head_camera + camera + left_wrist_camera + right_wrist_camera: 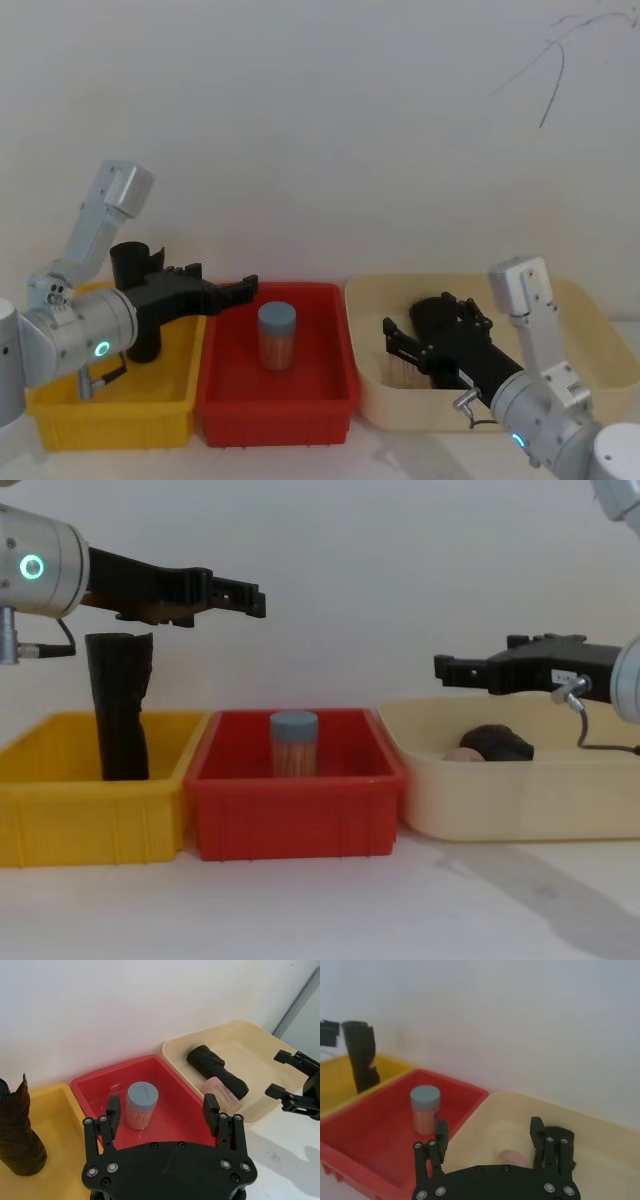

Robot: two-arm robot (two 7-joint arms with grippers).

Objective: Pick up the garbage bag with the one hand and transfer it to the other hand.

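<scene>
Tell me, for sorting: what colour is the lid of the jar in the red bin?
Grey-blue lid, clearest in the left wrist view.

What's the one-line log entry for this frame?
left gripper: open, above red bin | right gripper: open, above cream bin | garbage bag: standing in yellow bin, ungrasped

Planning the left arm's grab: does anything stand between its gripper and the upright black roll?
Nothing visible. The matte black rolled garbage bag stands alone in the yellow plastic bin; the left gripper, jaws open, hangs over the red plastic bin.
</scene>
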